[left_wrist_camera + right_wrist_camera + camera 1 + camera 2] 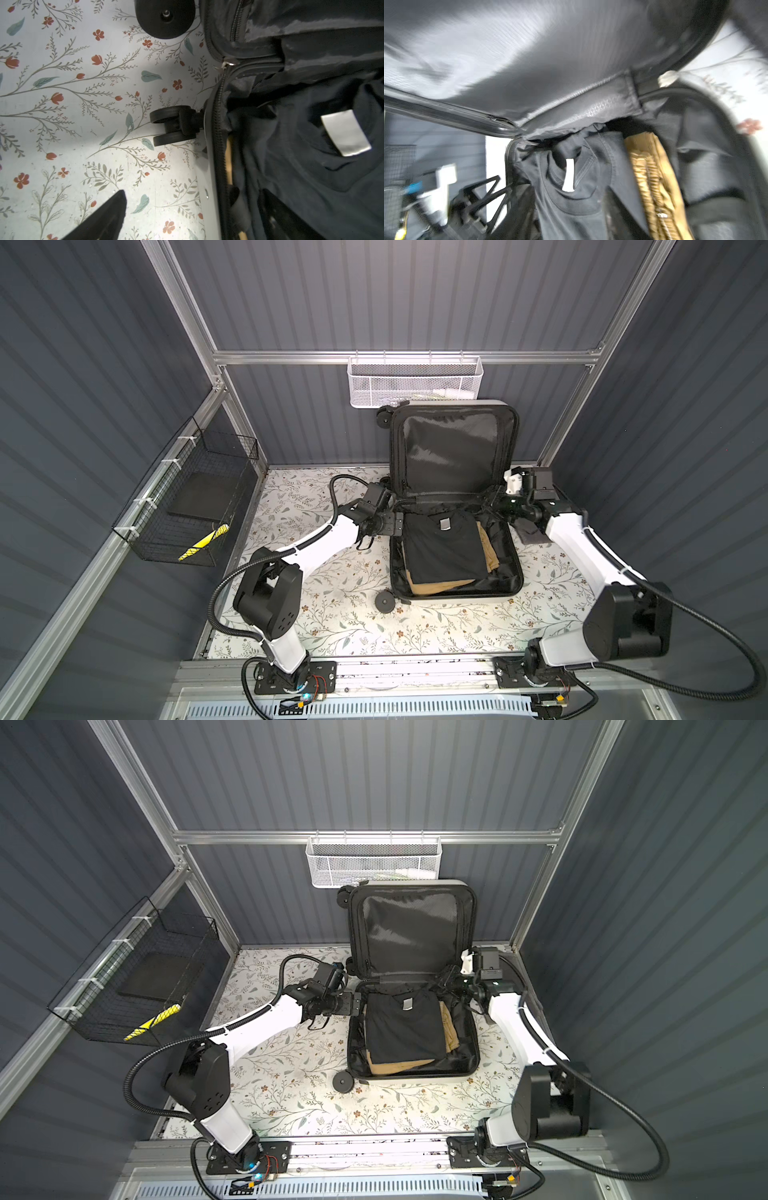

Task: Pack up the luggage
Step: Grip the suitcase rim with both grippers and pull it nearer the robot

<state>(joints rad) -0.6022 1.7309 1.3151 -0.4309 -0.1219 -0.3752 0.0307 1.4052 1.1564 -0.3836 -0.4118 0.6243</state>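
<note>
Small white hard-shell suitcase with black lining (451,452) sat open toward 12 o'clock on the floral-print tabletop (332,614), lid propped upright at the back wall, base flat. The base held a folded black T-shirt with white neck tag (446,547) over a folded tan garment (440,587).

Left arm rose from the 6 o'clock edge, elbow high, forearm stretched toward 1 o'clock. Left gripper (392,524) hung just beside the base's 9 o'clock rim near the hinge, jaws apart, nothing between. Left wrist view showed one black fingertip (104,216) over bare tabletop.

Right arm's forearm ran toward 11 o'clock, wrist bent toward 9. Right gripper (493,501) sat at the hinge's 3 o'clock end, black on black. Right wrist view blurred, so can't tell how its jaws stood.
</note>
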